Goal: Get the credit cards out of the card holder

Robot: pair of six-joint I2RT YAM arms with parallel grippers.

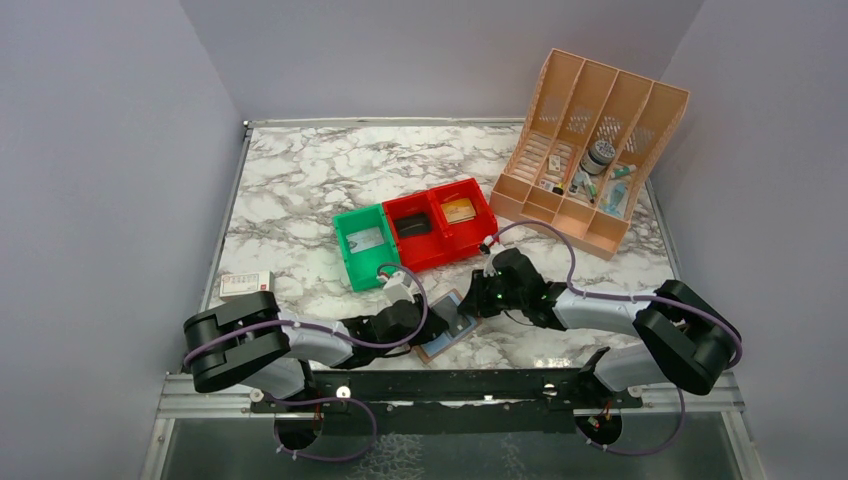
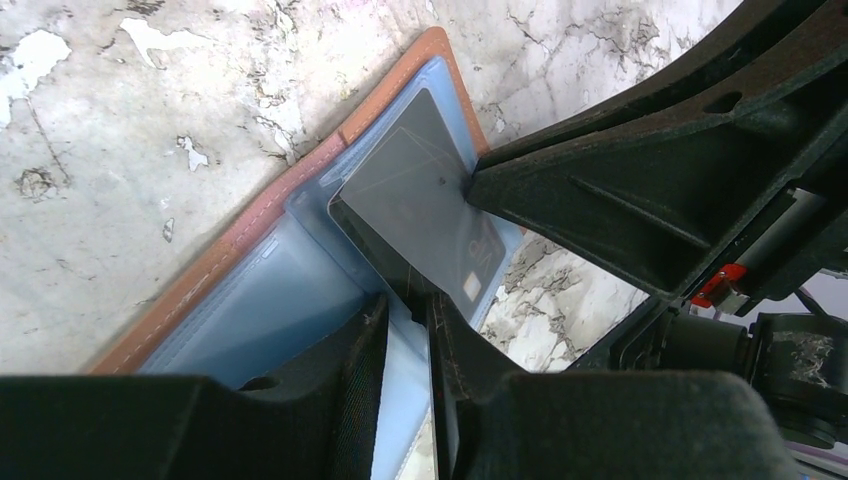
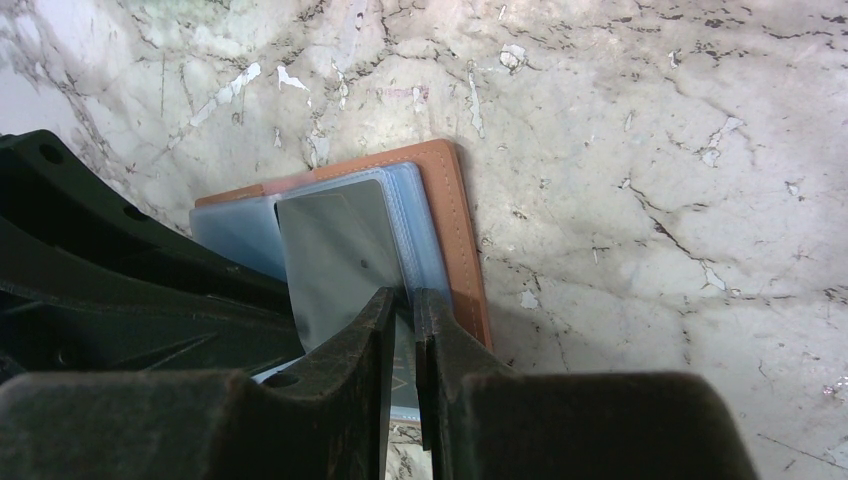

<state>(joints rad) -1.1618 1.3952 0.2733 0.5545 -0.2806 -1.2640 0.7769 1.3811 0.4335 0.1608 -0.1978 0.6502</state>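
Card holder: the brownish-pink card holder (image 3: pixel 462 220) lay open on the marble table (image 1: pixel 300 180), near the front edge, between the two arms.
Pocket panels: the pale blue-grey clear pocket panels (image 2: pixel 270 300) faced up.
Dark grey card: the dark grey card (image 2: pixel 415 195) sat on the right-hand panel, partly out of its pocket and tilted across it.
Left gripper: the left gripper (image 2: pixel 405 305) came in from the near left. Its jaws were narrow, and the card's near corner ran into the gap. Whether they pinched the card could not be told.
Right gripper: the right gripper (image 3: pixel 403 300) came in from the right. Its jaws were closed to a slit on the edge of the card holder's right panel, touching the card's edge.
Yellow-gold card: the yellow-gold card (image 1: pixel 459 211) lay in the right compartment of the red bin (image 1: pixel 440 252), farther back and well apart from the holder.
Green bin: the green bin (image 1: pixel 350 225) stood just left of the red bin, touching it.
File organizer: the peach slotted file organizer (image 1: pixel 600 100) stood at the far right, with small items in its slots.
Small box: a white-and-red box (image 1: pixel 245 284) lay at the left edge of the table.
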